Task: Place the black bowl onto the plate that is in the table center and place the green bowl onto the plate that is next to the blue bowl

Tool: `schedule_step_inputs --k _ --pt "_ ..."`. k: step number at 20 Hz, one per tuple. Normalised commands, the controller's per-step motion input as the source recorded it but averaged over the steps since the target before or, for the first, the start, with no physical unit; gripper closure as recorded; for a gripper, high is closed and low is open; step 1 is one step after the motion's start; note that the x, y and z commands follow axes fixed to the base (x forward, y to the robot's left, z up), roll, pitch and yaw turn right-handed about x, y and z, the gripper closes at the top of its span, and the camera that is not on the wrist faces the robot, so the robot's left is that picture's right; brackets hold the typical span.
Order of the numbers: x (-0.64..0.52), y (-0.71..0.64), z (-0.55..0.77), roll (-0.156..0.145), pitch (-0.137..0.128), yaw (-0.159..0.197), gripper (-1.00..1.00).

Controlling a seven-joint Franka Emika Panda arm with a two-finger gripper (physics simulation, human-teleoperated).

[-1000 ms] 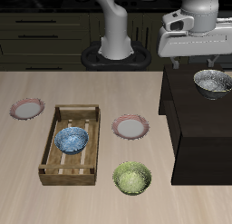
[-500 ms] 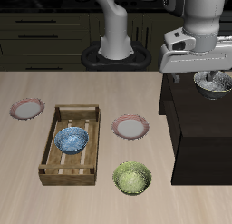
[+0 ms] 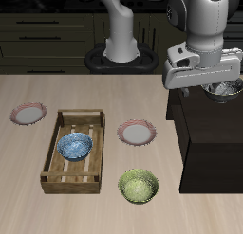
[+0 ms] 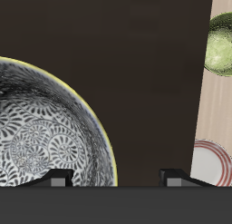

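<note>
The black bowl [image 3: 228, 92], with a white patterned inside, stands on the dark raised counter [image 3: 204, 134]. My gripper [image 3: 216, 85] hangs just above it and hides a small part of it. In the wrist view the bowl [image 4: 41, 128] is close, and the gripper [image 4: 118, 178] is open, one finger over the bowl's inside and one outside its rim. The green bowl [image 3: 139, 187] sits near the table's front edge and also shows in the wrist view [image 4: 220, 44]. The centre plate [image 3: 137, 133] also shows in the wrist view [image 4: 213, 164]. The blue bowl [image 3: 75, 146] lies in a wooden tray. A second plate [image 3: 28, 113] lies to the left of the tray.
The wooden tray [image 3: 57, 171] holds the blue bowl on the light table. The dark counter stands higher than the table beside the centre plate. The robot's base [image 3: 121, 48] stands at the table's back.
My gripper has come down and moved toward the table's front. It now covers a small part of the black bowl. The bowls and plates have not moved.
</note>
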Motion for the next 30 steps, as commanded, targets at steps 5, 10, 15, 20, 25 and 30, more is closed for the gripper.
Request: schedule_step_inputs --k 5,10,15,20,25,30 --pt "-0.08 -0.11 0.09 0.008 -0.022 -0.010 1.00" --pt "0.06 -0.12 0.21 -0.004 -0.028 -0.020 1.00" --pt "-0.15 -0.38 0.30 -0.015 -0.042 -0.023 1.00" --pt "-0.26 -0.69 0.14 -0.036 -0.063 0.012 1.00" --pt "-0.09 -0.45 -0.01 -0.021 -0.002 0.001 1.00" --pt "-0.48 -0.70 0.05 -0.026 -0.060 -0.032 1.00"
